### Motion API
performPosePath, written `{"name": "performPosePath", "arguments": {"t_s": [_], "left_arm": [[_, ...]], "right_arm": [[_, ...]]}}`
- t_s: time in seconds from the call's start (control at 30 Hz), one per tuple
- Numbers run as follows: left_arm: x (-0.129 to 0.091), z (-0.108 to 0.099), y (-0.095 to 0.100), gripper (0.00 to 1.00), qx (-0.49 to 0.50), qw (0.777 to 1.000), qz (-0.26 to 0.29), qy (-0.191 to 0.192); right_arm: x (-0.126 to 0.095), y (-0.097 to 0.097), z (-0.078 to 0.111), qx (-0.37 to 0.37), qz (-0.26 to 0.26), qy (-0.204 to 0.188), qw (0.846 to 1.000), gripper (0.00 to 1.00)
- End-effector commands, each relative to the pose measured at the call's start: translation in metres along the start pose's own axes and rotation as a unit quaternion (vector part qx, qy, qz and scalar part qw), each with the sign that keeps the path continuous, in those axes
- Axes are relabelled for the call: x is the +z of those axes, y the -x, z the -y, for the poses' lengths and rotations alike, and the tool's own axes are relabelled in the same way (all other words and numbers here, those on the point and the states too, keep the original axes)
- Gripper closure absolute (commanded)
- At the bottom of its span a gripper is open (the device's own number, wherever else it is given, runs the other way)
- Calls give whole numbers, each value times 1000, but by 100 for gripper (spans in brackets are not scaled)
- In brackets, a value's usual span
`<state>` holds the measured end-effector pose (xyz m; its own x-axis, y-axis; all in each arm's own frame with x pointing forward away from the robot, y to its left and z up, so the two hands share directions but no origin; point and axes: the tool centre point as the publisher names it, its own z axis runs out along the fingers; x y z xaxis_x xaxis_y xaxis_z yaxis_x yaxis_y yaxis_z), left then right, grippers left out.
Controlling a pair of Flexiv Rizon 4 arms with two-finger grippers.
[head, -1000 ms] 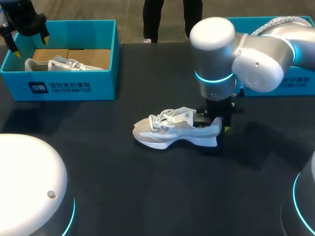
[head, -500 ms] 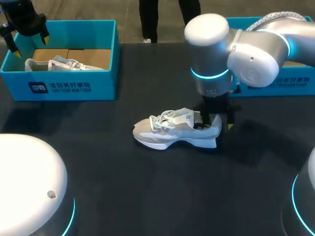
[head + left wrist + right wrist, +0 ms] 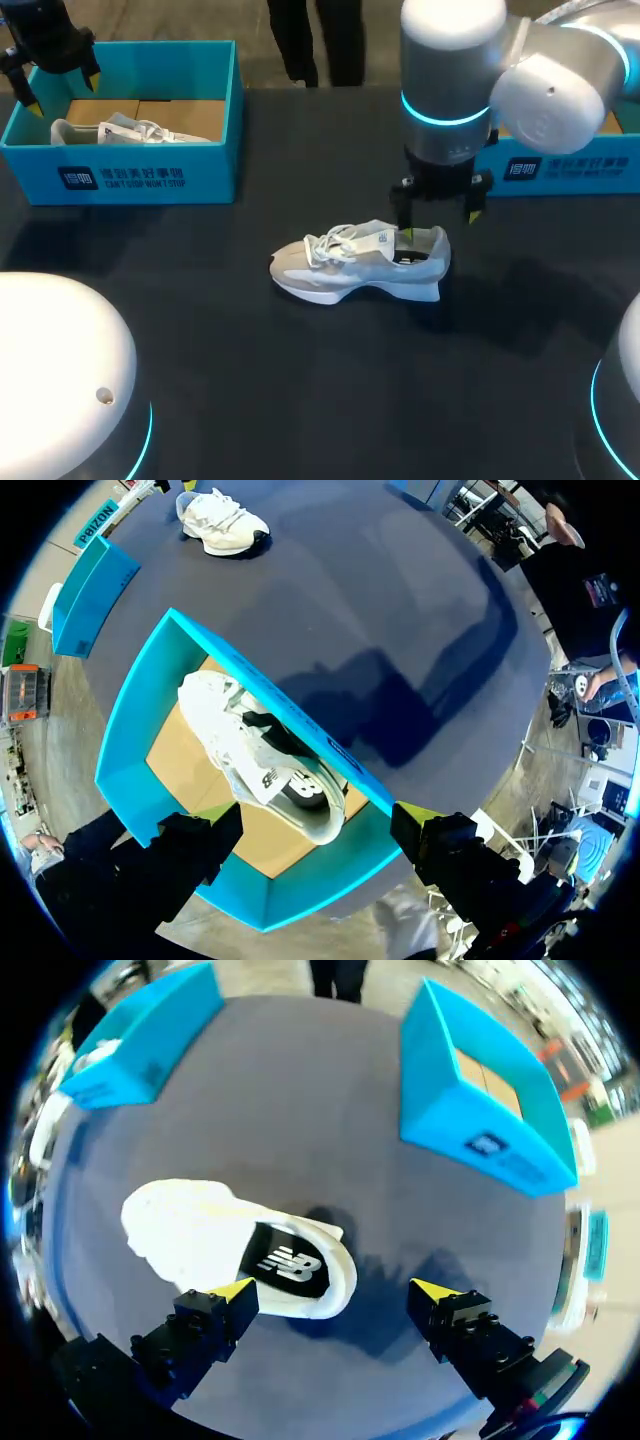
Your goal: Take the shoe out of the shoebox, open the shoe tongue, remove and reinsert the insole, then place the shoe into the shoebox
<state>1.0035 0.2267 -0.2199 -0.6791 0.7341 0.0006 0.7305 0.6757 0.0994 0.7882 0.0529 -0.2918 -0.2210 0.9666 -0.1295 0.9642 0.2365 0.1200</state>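
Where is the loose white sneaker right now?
Head view: the white lace-up sneaker sits mid-table on its sole, heel under the right arm's open jaws.

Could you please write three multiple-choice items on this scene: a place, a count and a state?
1. The shoe below the right pincer is: A in a box; B on the table; C in the air.
2. Blue boxes on the table: A one; B two; C four.
3. The right pincer is: A open; B shut on the shoe; C shut on a lace.
B, it lies on the table; B, left box and right box; A, its fingers stand apart.
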Motion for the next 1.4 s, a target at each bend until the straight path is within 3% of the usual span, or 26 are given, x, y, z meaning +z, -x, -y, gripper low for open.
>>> {"name": "performPosePath", "arguments": {"t_s": [0.03,0.13,0.43,1.4], "left_arm": [[-1,1,-1,0,0,1000,0,1],[-1,1,-1,0,0,1000,0,1],[-1,1,-1,0,0,1000,0,1],[-1,1,-1,0,0,1000,0,1]], "right_arm": [[-22,7,1,-181,-45,67,980,0],[-29,7,-4,-254,-74,88,960,0],[-46,2,-12,-470,-167,138,856,0],[-46,2,-12,-470,-167,138,856,0]]}}
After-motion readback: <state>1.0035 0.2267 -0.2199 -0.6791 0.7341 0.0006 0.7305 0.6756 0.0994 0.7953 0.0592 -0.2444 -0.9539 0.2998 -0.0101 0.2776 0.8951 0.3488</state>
